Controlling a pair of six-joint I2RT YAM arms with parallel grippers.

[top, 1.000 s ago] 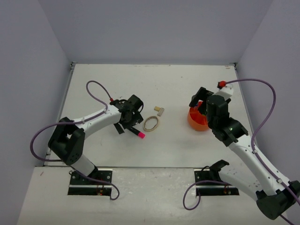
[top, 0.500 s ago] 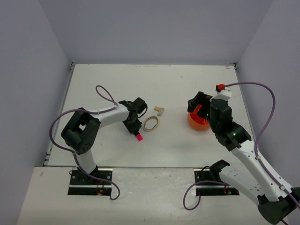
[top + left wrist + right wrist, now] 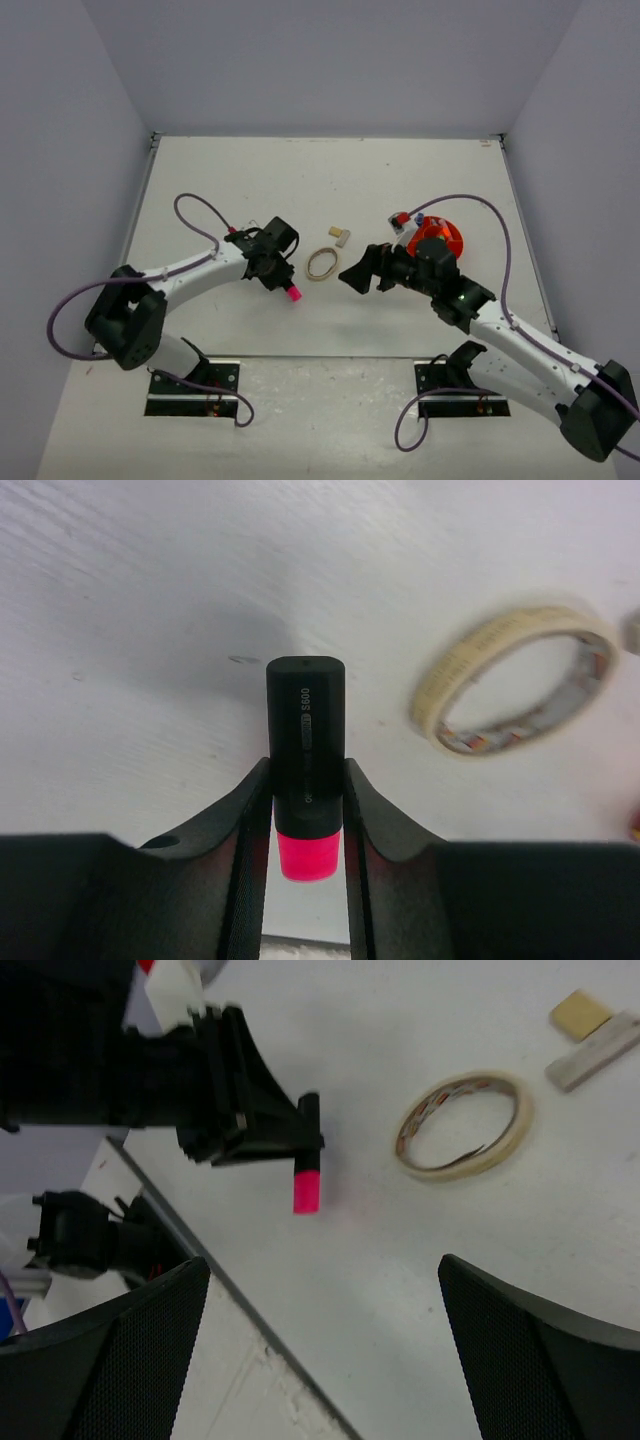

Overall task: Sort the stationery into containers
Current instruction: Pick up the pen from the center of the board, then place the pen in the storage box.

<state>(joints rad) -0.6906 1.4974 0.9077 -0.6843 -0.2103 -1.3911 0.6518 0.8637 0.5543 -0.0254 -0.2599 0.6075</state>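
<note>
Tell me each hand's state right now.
Left hand: closed on the pink-tipped highlighter.
Right hand: open, holding nothing.

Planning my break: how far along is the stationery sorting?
Done: unclear; what the orange pot holds cannot be made out. In hand: the left gripper is shut on the pink-tipped black highlighter; the right gripper is open and empty. Left: that highlighter, the tan ring and the tan block, all outside the pot.
</note>
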